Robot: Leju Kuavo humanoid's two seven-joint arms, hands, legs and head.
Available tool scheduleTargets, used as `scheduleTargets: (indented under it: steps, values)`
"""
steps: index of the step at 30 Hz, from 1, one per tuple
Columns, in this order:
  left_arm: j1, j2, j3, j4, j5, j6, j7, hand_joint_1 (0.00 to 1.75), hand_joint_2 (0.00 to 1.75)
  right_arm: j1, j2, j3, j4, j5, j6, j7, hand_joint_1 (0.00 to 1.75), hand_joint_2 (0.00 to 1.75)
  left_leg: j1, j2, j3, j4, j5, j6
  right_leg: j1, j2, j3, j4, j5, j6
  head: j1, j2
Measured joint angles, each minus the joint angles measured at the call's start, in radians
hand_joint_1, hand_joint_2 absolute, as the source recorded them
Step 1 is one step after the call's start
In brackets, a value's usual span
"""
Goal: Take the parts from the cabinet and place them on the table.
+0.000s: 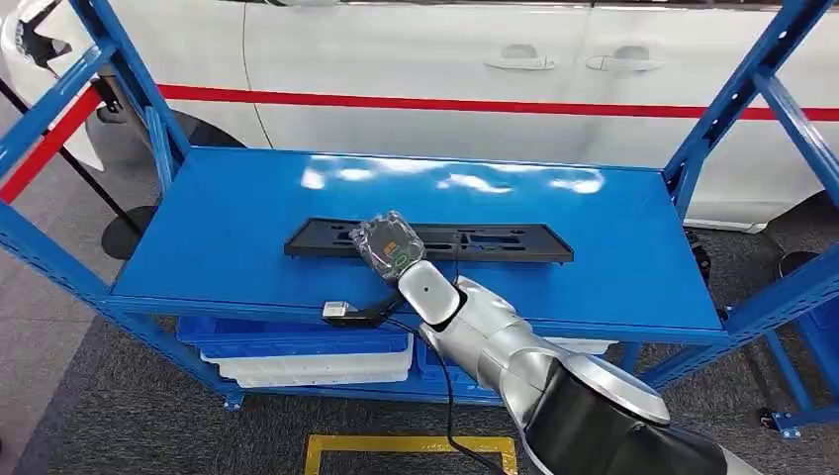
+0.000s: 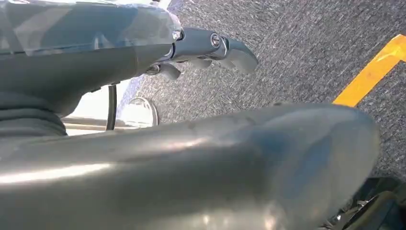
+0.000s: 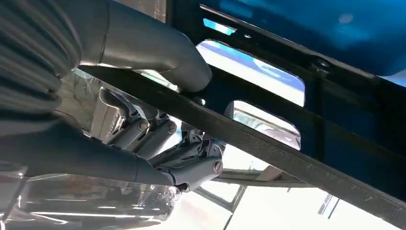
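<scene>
Currently the right hand is at the black plastic part, a long flat frame with cut-out openings lying lengthwise across the blue shelf of the rack. In the right wrist view the thumb lies on one side of the part's near rail and the fingers curl against the other side, so the hand grips the rail. From the head view the back of the hand hides the contact zone and a short stretch of the part. The part sits about midway between the shelf's front and back edges, with bare blue surface on all sides. Blue uprights stand at the shelf corners; the front is open. A white car stands just behind the rack. The left hand hangs over grey carpet near a yellow floor line; its fingers curl inward, holding nothing. A silver-grey curved surface blocks much of that view.
</scene>
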Motion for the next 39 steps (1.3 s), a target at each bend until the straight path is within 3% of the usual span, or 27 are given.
scheduleTargets:
  steps: [2,3,15,21,22,25,26,31,39]
  values:
    - [0.000,0.000,0.000,0.000,0.006,0.014,-0.003,0.00,0.00,0.003,0.000,-0.004,0.000,0.004,-0.005,0.000,1.75,1.75,0.000,0.000,0.000,0.000,0.000,0.000,0.000,0.000,0.000,0.000,0.000,0.000,0.000,0.000]
    - [0.000,0.000,0.000,0.000,0.008,0.025,-0.008,0.00,1.75,0.004,-0.001,-0.007,0.000,0.009,-0.009,0.000,1.75,1.75,0.000,0.000,0.000,0.000,0.000,0.000,0.000,0.000,0.000,0.000,0.000,0.000,0.000,0.000]
    - [-0.005,0.000,-0.027,0.000,-0.005,0.117,-0.077,0.00,1.75,0.022,-0.007,-0.054,-0.002,0.058,-0.030,-0.008,1.75,1.75,0.000,0.000,0.000,0.000,0.000,0.000,0.000,0.000,0.000,0.000,0.000,0.000,0.000,0.000]
    - [-0.006,0.002,-0.092,0.000,0.000,0.292,-0.139,0.00,1.75,0.031,-0.012,-0.071,-0.003,0.093,-0.047,-0.009,1.75,1.75,0.000,0.000,0.000,0.000,0.000,0.000,0.000,0.000,0.000,0.000,0.000,0.000,0.000,0.000]
    - [-0.009,0.003,-0.095,0.000,0.008,0.293,-0.133,0.00,0.00,0.033,-0.013,-0.076,-0.003,0.097,-0.050,-0.012,1.75,1.75,0.000,0.000,0.000,0.000,0.000,0.000,0.000,0.000,0.000,0.000,0.000,0.000,0.000,0.000]
    - [-0.014,0.008,-0.099,0.000,0.017,0.270,-0.102,0.00,0.00,0.034,-0.013,-0.084,-0.004,0.112,-0.052,-0.018,1.75,1.75,0.000,0.000,0.000,0.000,0.000,0.000,0.000,0.000,0.000,0.000,0.000,0.000,0.000,0.000]
    - [-0.014,0.008,-0.106,0.000,0.011,0.277,-0.088,0.00,1.75,0.035,-0.013,-0.087,-0.004,0.115,-0.052,-0.018,1.75,1.75,0.000,0.000,0.000,0.000,0.000,0.000,0.000,0.000,0.000,0.000,0.000,0.000,0.000,0.000]
    - [-0.018,0.015,-0.188,0.000,-0.001,0.330,-0.058,0.00,1.75,0.038,-0.013,-0.106,-0.005,0.137,-0.051,-0.018,1.75,1.75,0.000,0.000,0.000,0.000,0.000,0.000,0.000,0.000,0.000,0.000,0.000,0.000,0.000,0.000]
    - [-0.018,0.021,-0.223,0.000,0.015,0.428,-0.067,0.00,1.75,0.046,-0.018,-0.141,-0.012,0.163,-0.055,-0.021,1.75,1.75,0.000,0.000,0.000,0.000,0.000,0.000,0.000,0.000,0.000,0.000,0.000,0.000,0.000,0.000]
